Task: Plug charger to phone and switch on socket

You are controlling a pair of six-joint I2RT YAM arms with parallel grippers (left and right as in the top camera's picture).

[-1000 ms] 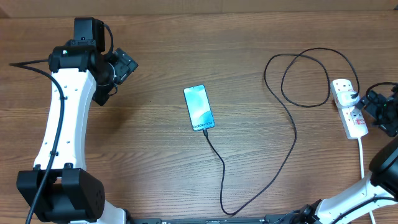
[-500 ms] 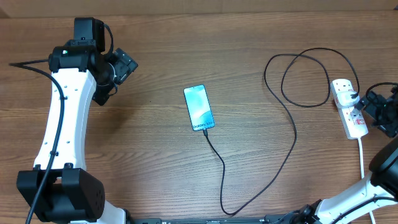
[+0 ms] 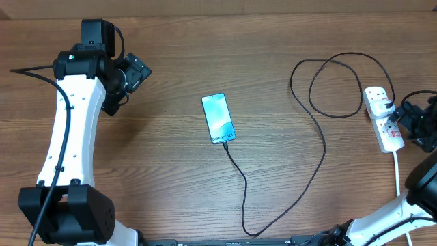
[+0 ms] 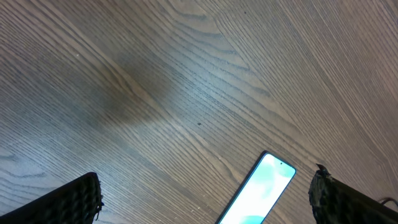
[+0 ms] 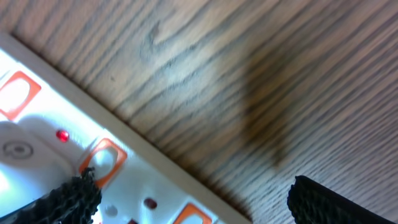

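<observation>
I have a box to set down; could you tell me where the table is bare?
The table is bare between the left gripper and the phone, and along the top edge. Crowded at right: charger loops, socket, right gripper.

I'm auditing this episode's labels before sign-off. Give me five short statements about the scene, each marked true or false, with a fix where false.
1. The phone lies screen up on the table. True.
2. The left gripper is shut on the phone. False: its jaws are open, it holds nothing, and it hangs well off to the phone's side.
3. The charger reaches the phone's near short edge. True.
4. The right gripper hovers over the phone. False: it is open right beside the socket, at the far right of the table.
5. The charger runs in a straight line to the socket. False: it sweeps round and makes a loop before the socket.
</observation>
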